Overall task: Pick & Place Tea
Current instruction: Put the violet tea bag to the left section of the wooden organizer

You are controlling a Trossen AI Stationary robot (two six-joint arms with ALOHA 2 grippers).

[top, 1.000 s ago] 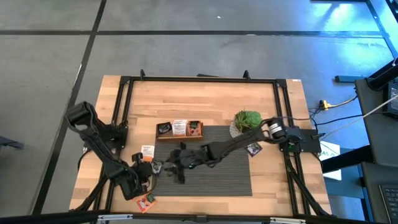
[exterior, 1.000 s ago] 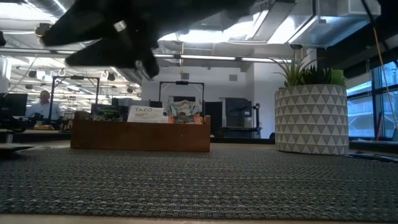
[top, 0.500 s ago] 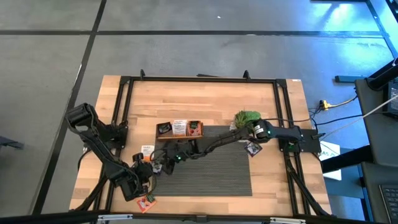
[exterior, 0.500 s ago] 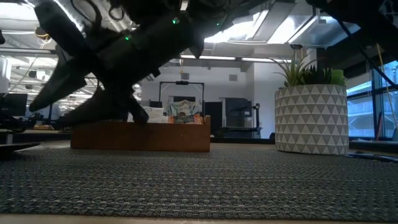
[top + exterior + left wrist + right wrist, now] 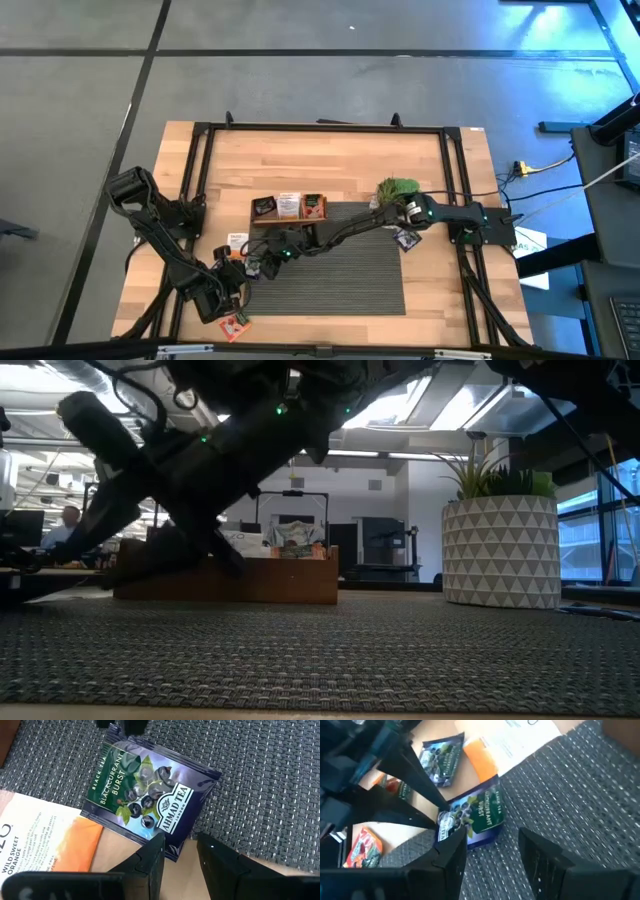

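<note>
At the mat's left edge: a dark blackcurrant tea sachet point(image 5: 147, 795) is seen lying flat, half on the grey woven mat point(image 5: 260, 780) and half on the wooden table point(image 5: 330, 160).
Beside it: a white-and-orange sachet point(image 5: 45, 835) is laid on the bare wood, its edge touching or tucked under the dark one.
Further sachets: a second dark sachet point(image 5: 441, 759) and two orange-red ones point(image 5: 364, 844) are seen on the wood nearby, apart from each other; one more point(image 5: 407, 239) lies near the right arm's base.
Left gripper point(image 5: 178, 851): held just over the near corner of the dark sachet, fingers apart, nothing clamped.
Right gripper point(image 5: 491, 845): reached across the mat from the right and held low over the same sachet from the opposite side, fingers apart, nothing held.
Tray point(image 5: 288, 208): a long wooden tray is set at the mat's far edge, with sachets stood in its three compartments.
Plant point(image 5: 397, 192): a small green plant in a patterned white pot is placed at the mat's far right corner.
</note>
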